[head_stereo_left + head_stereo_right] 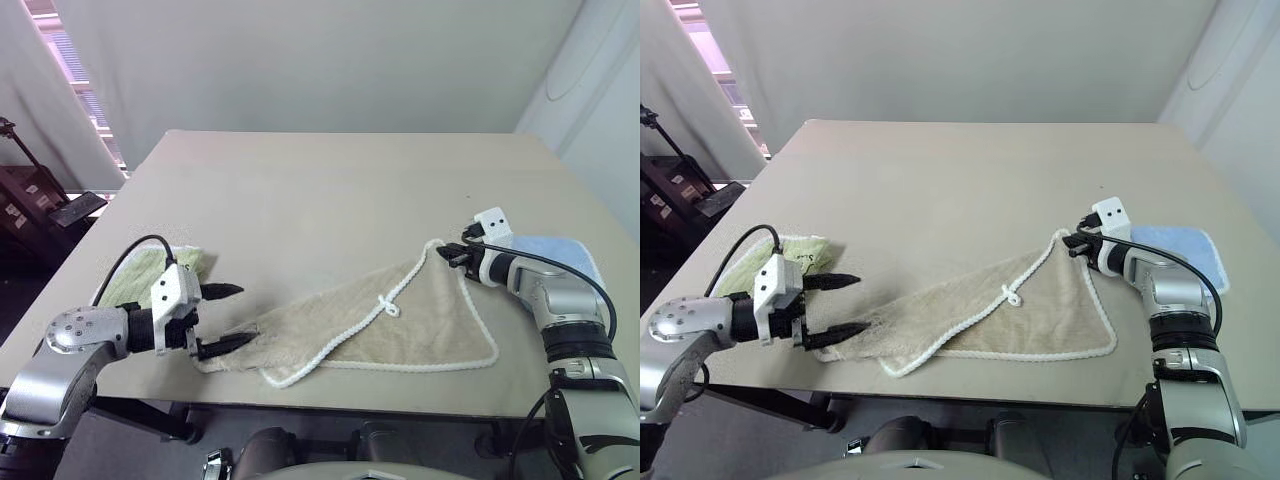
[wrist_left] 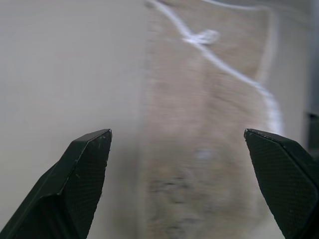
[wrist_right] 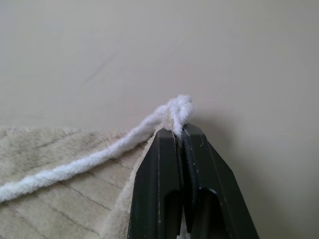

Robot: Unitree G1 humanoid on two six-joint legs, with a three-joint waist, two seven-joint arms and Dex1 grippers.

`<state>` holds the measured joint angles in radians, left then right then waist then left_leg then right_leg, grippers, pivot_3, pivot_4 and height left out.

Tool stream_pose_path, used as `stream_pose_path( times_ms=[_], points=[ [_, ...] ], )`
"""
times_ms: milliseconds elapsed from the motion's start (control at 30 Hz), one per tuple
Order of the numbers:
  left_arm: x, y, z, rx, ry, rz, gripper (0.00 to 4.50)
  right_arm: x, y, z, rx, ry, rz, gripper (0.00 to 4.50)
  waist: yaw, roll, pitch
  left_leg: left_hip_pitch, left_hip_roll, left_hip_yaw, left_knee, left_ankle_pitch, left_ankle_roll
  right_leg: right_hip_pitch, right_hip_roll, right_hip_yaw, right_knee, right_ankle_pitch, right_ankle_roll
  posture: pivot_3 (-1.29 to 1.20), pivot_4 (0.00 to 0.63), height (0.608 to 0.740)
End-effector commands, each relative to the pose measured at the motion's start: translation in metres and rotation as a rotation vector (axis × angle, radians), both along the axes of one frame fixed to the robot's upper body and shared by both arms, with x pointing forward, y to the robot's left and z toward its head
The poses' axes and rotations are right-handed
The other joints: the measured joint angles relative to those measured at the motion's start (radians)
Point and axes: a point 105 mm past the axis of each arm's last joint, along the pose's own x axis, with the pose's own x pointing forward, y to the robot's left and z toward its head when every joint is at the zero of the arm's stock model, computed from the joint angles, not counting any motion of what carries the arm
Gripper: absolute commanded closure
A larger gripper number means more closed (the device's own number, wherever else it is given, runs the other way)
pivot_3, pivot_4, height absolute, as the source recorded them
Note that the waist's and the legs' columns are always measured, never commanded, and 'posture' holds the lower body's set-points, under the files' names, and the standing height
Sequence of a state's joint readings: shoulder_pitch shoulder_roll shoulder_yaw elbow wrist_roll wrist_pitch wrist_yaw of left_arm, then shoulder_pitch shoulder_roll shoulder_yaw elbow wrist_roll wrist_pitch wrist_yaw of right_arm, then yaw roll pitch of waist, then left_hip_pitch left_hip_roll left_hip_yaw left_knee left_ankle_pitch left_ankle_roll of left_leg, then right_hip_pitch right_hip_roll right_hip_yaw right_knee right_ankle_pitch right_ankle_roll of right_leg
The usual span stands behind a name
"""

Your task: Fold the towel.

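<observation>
The towel (image 1: 400, 325) is lying rumpled on the table (image 1: 330, 190), its far corner being pinched by the tightly closed right gripper (image 1: 455, 252) beside the blue cloth (image 1: 560, 252), while the left gripper (image 1: 222, 318) is gaping wide and empty at the towel's opposite end.

Fuzzy terry towel (image 1: 400, 325) with corded edging on matt table (image 1: 330, 190)

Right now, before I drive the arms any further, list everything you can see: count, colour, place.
towel: one, beige with white corded edging and small white loop, spread across the table's near edge.
green towel: one, light green, folded, table's left edge behind the left arm.
blue towel: one, light blue, folded, table's right edge.
table: one, tan.
left end effector: one, black fingers, open over the towel's left end.
right end effector: one, shut on the towel's far corner.
</observation>
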<state>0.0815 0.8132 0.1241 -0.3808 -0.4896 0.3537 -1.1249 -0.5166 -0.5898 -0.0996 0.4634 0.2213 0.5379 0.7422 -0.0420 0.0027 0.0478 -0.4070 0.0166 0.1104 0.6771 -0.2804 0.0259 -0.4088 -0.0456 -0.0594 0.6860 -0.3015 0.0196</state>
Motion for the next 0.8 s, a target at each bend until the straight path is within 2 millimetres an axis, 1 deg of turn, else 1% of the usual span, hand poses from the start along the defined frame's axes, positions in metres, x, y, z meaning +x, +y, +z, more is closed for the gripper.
stream_pose_path(
  times_ms=[33, 67, 133, 200, 267, 333, 433, 500, 567, 700, 800],
  points=[
    [-0.009, -0.015, 0.008, 0.021, -0.059, -0.104, 0.0, 0.003, 0.005, 0.015, 0.023, -0.059, 0.003, 4.48, 0.0, 0.001, 0.0, 0.0, 0.0, 0.0, 0.0, 0.0, 0.0, 0.0, 0.0, 0.0, 0.0, 0.0, 0.0, 0.0, 0.0, 0.724],
    [-0.011, -0.018, 0.006, 0.027, -0.062, -0.129, 0.0, 0.002, 0.006, 0.015, 0.026, -0.059, 0.002, 4.48, 0.0, 0.001, 0.0, 0.0, 0.0, 0.0, 0.0, 0.0, 0.0, 0.0, 0.0, 0.0, 0.0, 0.0, 0.0, 0.0, 0.0, 0.724],
    [-0.024, -0.025, -0.001, 0.053, -0.042, -0.219, 0.0, 0.001, 0.005, 0.014, 0.023, -0.057, 0.0, 4.48, -0.001, 0.001, 0.001, 0.0, 0.0, 0.0, 0.0, 0.0, 0.0, 0.0, 0.0, 0.0, 0.0, 0.0, 0.0, 0.0, 0.0, 0.724],
    [-0.031, -0.027, -0.007, 0.069, -0.019, -0.277, 0.0, 0.0, 0.004, 0.014, 0.022, -0.056, -0.007, 4.48, -0.002, 0.002, 0.001, 0.0, 0.0, 0.0, -0.001, 0.0, 0.0, 0.0, 0.0, 0.0, 0.0, 0.0, 0.0, 0.0, 0.0, 0.724],
    [-0.035, -0.027, -0.006, 0.056, -0.014, -0.31, 0.0, -0.001, 0.003, 0.015, 0.024, -0.058, -0.012, 4.48, -0.002, 0.002, 0.001, 0.0, 0.0, 0.0, -0.001, 0.001, 0.002, 0.0, 0.0, 0.0, -0.001, 0.0, 0.0, 0.0, 0.0, 0.724],
    [-0.042, -0.029, -0.004, 0.041, -0.013, -0.36, 0.0, -0.002, 0.004, 0.015, 0.024, -0.058, -0.013, 4.48, -0.002, 0.003, 0.002, 0.0, 0.0, 0.0, -0.001, 0.001, 0.002, 0.0, 0.0, 0.0, -0.001, 0.0, 0.0, 0.0, 0.0, 0.724],
    [-0.053, -0.026, -0.013, 0.086, 0.006, -0.429, 0.0, -0.004, 0.005, 0.013, 0.023, -0.058, -0.014, 4.48, -0.002, 0.003, 0.002, 0.0, 0.0, 0.0, -0.001, 0.002, 0.002, 0.0, 0.0, 0.0, -0.001, 0.0, 0.0, 0.0, 0.0, 0.724],
    [-0.052, -0.023, -0.022, 0.107, 0.018, -0.426, 0.0, -0.005, 0.005, 0.012, 0.02, -0.061, -0.017, 4.48, -0.001, 0.003, 0.002, 0.0, 0.0, 0.0, -0.001, 0.002, 0.002, 0.0, 0.0, 0.0, -0.001, 0.0, 0.0, 0.0, 0.0, 0.724],
    [-0.047, -0.024, -0.032, 0.108, 0.021, -0.409, 0.0, -0.007, 0.003, 0.012, 0.018, -0.062, -0.024, 4.48, 0.001, 0.004, 0.002, 0.0, 0.0, 0.0, -0.001, 0.002, 0.002, 0.0, 0.0, 0.0, -0.001, 0.0, 0.0, 0.0, 0.0, 0.724],
    [-0.041, -0.027, -0.045, 0.115, 0.012, -0.399, 0.0, -0.008, 0.001, 0.013, 0.016, -0.063, -0.031, 4.48, 0.002, 0.005, 0.002, 0.0, 0.0, 0.0, -0.001, 0.002, 0.003, 0.0, 0.0, 0.0, -0.001, 0.0, 0.001, 0.0, 0.0, 0.724],
    [-0.027, -0.027, -0.059, 0.118, 0.039, -0.35, 0.0, -0.005, -0.003, 0.015, 0.019, -0.068, -0.053, 4.48, 0.004, 0.005, 0.002, 0.0, 0.0, 0.0, -0.001, 0.002, 0.003, 0.0, 0.0, 0.0, -0.001, 0.0, 0.001, 0.0, 0.0, 0.724]
  ],
)
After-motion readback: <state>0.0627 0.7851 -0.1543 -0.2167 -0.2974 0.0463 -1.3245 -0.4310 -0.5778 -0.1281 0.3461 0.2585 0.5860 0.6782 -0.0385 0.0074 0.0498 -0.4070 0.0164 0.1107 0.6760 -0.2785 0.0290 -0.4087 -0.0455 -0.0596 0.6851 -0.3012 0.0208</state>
